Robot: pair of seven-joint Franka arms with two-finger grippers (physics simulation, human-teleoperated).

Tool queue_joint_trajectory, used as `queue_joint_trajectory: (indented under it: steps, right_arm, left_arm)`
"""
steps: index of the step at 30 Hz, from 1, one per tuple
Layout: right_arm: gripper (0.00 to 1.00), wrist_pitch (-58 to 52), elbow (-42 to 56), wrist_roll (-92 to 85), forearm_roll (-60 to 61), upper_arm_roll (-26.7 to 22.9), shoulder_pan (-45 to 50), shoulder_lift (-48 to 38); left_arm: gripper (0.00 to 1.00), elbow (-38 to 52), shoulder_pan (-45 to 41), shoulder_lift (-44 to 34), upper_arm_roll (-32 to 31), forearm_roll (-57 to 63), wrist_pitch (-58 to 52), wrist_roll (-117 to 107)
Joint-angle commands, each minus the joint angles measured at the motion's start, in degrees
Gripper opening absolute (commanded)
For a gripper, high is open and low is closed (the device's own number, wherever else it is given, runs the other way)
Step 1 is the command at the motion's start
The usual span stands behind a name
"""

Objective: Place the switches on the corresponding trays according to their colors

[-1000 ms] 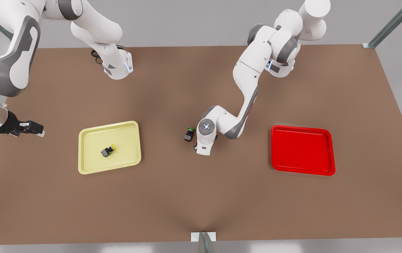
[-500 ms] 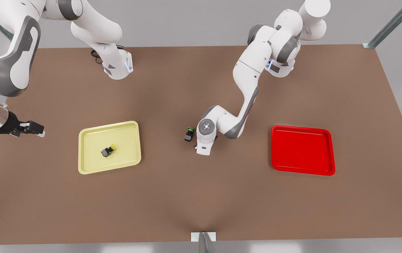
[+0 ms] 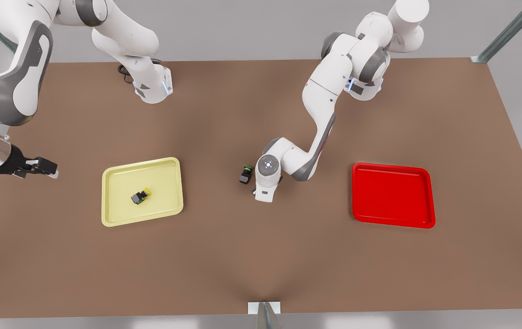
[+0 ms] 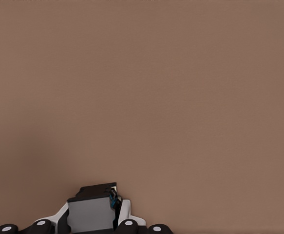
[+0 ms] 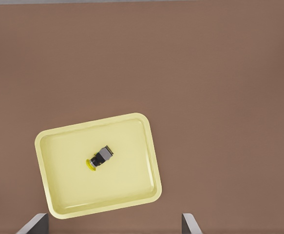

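Observation:
The yellow switch [image 3: 140,196] [image 5: 99,157] lies on its side inside the pale yellow tray [image 3: 105,201] [image 5: 151,146]. The green switch [image 3: 245,174] sits on the table just beside my left gripper [image 3: 261,193], which points down at the table centre. In the left wrist view the left gripper [image 4: 93,217] is shut on a grey-black switch body [image 4: 90,212] whose cap is hidden. A red sliver shows beside the hand in the front view. The red tray [image 3: 393,195] holds nothing. My right gripper [image 3: 44,168] [image 5: 112,225] waits open, high at the front view's left.
The brown table [image 3: 261,265] stretches wide around both trays. The left arm's elbow [image 3: 320,132] leans over the table between the green switch and the red tray. A metal post [image 3: 264,315] stands at the near edge.

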Motion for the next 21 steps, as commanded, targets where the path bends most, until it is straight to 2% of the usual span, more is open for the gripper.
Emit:
queue_joint_trajectory:
  steps: [1,21]
  right_arm:
    - [1.0,0.0,0.0,0.0,0.0,0.0,0.0,0.0]
    - [1.0,0.0,0.0,-0.09,0.0,0.0,0.0,0.0]
  left_arm:
    - [0.57,0.0,0.0,-0.01,0.0,0.01,-0.09,0.0]
    - [0.54,0.0,0.18,-0.36,0.18,0.01,-0.53,0.18]
